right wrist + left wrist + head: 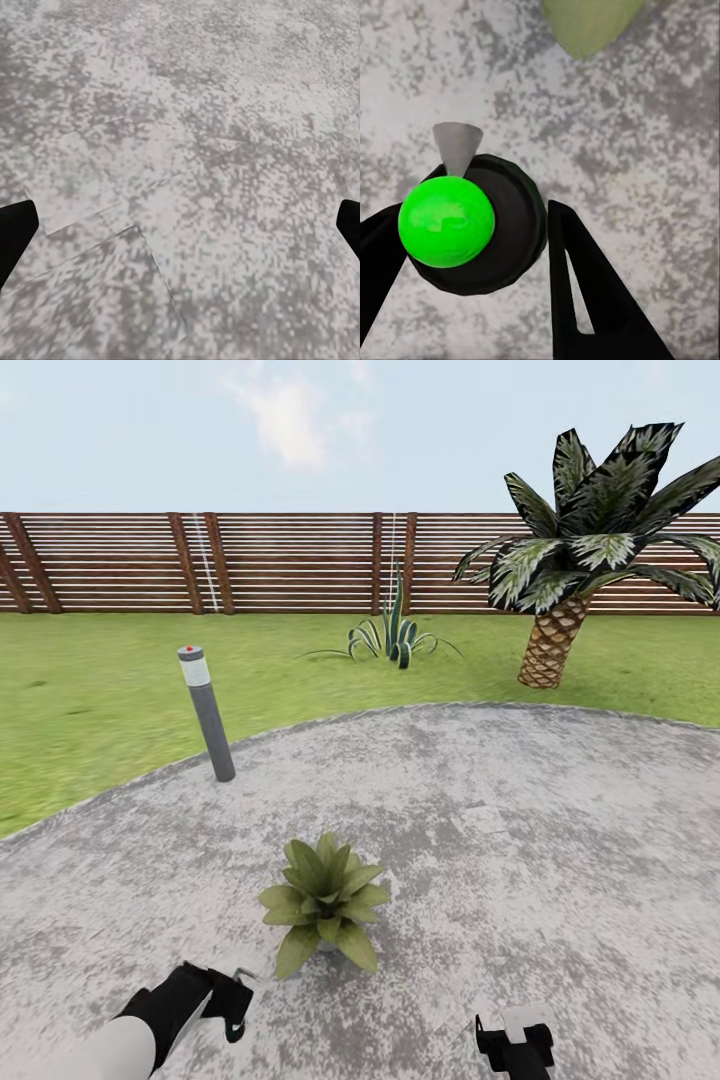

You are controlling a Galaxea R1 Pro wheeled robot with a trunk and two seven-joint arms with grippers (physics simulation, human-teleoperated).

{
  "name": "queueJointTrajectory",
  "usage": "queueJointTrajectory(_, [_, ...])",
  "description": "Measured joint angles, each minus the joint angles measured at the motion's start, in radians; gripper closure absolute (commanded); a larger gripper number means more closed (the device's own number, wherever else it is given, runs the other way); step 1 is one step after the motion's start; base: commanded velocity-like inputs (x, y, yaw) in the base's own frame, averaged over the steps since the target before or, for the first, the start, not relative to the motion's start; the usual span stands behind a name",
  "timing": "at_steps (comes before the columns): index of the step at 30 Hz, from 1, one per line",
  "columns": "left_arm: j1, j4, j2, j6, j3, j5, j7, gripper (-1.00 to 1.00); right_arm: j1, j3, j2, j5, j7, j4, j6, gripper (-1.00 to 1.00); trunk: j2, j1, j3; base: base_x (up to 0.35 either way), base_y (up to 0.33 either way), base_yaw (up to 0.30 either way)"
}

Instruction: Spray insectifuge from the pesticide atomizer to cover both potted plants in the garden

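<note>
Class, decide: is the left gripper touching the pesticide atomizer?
Touching. In the left wrist view the left gripper has its black fingers against both sides of the pesticide atomizer, with no gap visible.

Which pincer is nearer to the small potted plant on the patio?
The left. The left pincer, holding the sprayer, sits just beside the potted plant. The right pincer hangs further off on the plant's other side.

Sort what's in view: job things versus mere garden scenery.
Job: pesticide atomizer, between the fingers of the left gripper; potted plant.
Scenery: bollard light; agave; palm; fence.
</note>
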State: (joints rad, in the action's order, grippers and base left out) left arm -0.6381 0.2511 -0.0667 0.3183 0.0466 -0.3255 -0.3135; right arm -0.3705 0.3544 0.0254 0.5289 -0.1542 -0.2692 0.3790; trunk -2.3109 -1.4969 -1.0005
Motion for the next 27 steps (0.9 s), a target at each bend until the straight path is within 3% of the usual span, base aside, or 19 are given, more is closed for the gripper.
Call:
queueJointTrajectory(3, [-0.001, 0.001, -0.003, 0.052, 0.002, 0.000, -0.002, 1.00, 0.000, 0.000, 0.000, 0.000, 0.000, 0.000, 0.000, -1.00, 0.000, 0.000, 0.000, 0.001, 0.000, 0.000])
queueJointTrajectory(5, [-0.002, -0.002, -0.021, 0.067, 0.001, -0.001, -0.009, 1.00, 0.000, 0.000, 0.000, 0.000, 0.000, 0.000, 0.000, -1.00, 0.000, 0.000, 0.000, 0.000, 0.000, 0.000])
queueJointTrajectory(8, [-0.007, -0.002, -0.040, 0.070, 0.000, 0.001, -0.055, 1.00, 0.000, 0.000, 0.000, 0.000, 0.000, 0.001, 0.000, -1.00, 0.000, 0.000, 0.000, 0.000, 0.000, 0.000])
queueJointTrajectory(9, [-0.010, 0.000, -0.042, 0.072, 0.000, 0.001, -0.093, 1.00, 0.000, 0.000, 0.000, 0.000, 0.000, 0.001, 0.000, -1.00, 0.000, 0.000, 0.000, 0.000, 0.000, 0.000])
queueJointTrajectory(11, [-0.013, 0.003, -0.042, 0.072, 0.001, -0.002, -0.112, 1.00, 0.000, 0.000, 0.000, 0.001, 0.000, 0.001, 0.000, -1.00, 0.000, 0.000, 0.000, 0.000, 0.000, 0.000])
queueJointTrajectory(13, [-0.015, 0.004, -0.043, 0.075, 0.002, -0.035, -0.120, 1.00, 0.000, 0.000, 0.000, 0.001, 0.000, 0.005, 0.000, -1.00, 0.000, 0.000, 0.000, 0.000, 0.000, 0.000])
queueJointTrajectory(15, [-0.021, 0.008, -0.044, 0.139, 0.002, -0.105, -0.132, 1.00, 0.000, 0.000, -0.001, 0.001, 0.000, 0.025, 0.000, -1.00, 0.000, 0.000, 0.000, 0.000, 0.000, 0.000])
queueJointTrajectory(17, [-0.048, 0.021, -0.056, 0.188, 0.001, -0.134, -0.160, 1.00, 0.000, 0.000, 0.000, 0.001, 0.000, 0.030, 0.000, -1.00, 0.000, 0.000, 0.000, 0.000, 0.000, 0.000])
queueJointTrajectory(19, [-0.066, 0.027, -0.087, 0.202, 0.001, -0.145, -0.226, 1.00, 0.000, 0.000, -0.001, 0.000, 0.000, 0.032, 0.000, -1.00, 0.000, 0.000, 0.000, 0.000, 0.000, 0.000])
queueJointTrajectory(21, [-0.069, 0.033, -0.100, 0.204, 0.001, -0.147, -0.254, 1.00, 0.000, 0.001, -0.001, -0.001, 0.000, 0.032, 0.000, -1.00, 0.000, 0.000, 0.000, 0.000, 0.000, 0.000])
queueJointTrajectory(27, [-0.061, 0.036, -0.098, 0.194, 0.006, -0.149, -0.264, 1.00, 0.000, 0.001, -0.001, -0.002, 0.000, 0.031, 0.000, -1.00, 0.000, 0.000, 0.000, 0.000, 0.000, 0.000])
